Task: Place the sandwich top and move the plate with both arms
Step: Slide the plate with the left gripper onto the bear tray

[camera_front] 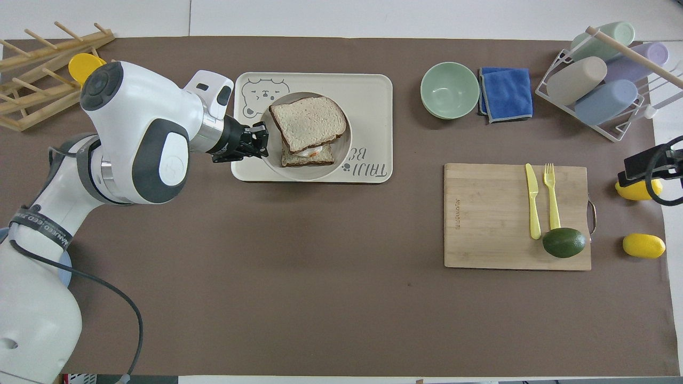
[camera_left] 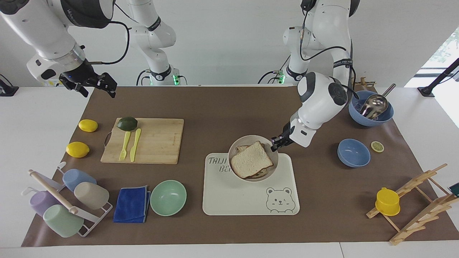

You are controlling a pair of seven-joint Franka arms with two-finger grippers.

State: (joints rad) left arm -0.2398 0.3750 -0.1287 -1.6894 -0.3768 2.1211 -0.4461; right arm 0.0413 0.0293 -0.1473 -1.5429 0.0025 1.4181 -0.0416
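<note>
The sandwich top [camera_left: 250, 164] lies on a lower toast slice [camera_front: 308, 158] on the beige plate [camera_left: 251, 137]. My left gripper [camera_left: 276, 143] is shut on the plate's rim at the side toward the left arm's end of the table. It holds the plate over the cream bear tray [camera_left: 247, 200]. In the overhead view the plate [camera_front: 342, 153], the top slice [camera_front: 308, 122] and the left gripper [camera_front: 260, 142] sit over the tray [camera_front: 373, 90]. My right gripper [camera_left: 98, 89] is open and empty, and waits over the mat's edge at the right arm's end.
A mint bowl [camera_left: 168, 197] and a blue cloth [camera_left: 131, 205] lie beside the tray. A cutting board [camera_left: 154, 141] holds an avocado, a fork and a knife. Two blue bowls [camera_left: 353, 153] and a wooden rack [camera_left: 416, 200] stand at the left arm's end.
</note>
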